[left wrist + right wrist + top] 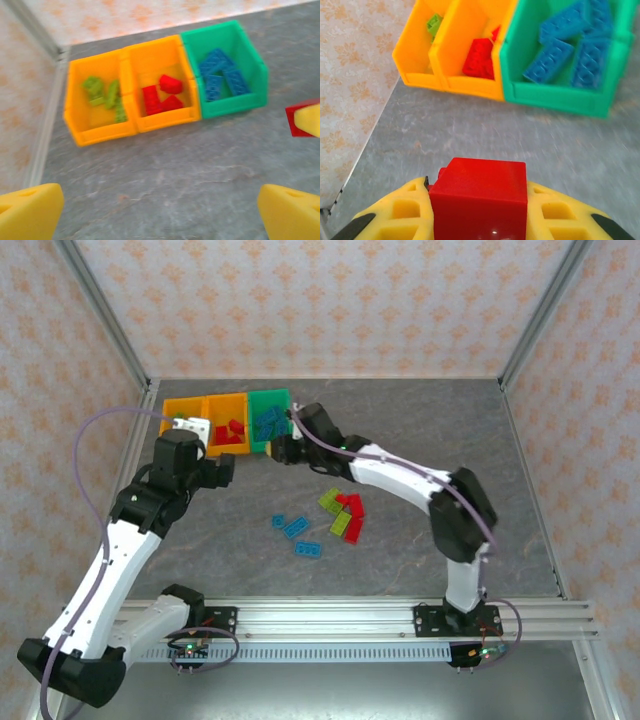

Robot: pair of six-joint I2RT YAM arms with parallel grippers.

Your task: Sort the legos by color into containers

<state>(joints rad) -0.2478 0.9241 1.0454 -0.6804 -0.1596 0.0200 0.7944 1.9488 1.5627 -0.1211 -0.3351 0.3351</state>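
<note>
Containers (pixel 167 120) part-filled by color, my right hand (pixel 283 451) pinches a red lego (pixel 479 192) near them, left hand (pixel 160 215) spread, several legos (pixel 341 524) unsorted.

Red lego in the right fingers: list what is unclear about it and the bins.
- Right wrist: red lego, lower end cut by the bottom edge.
- Left wrist: green legos blurred, count unsure.
- Top external: left orange bin partly covered by left arm.
</note>
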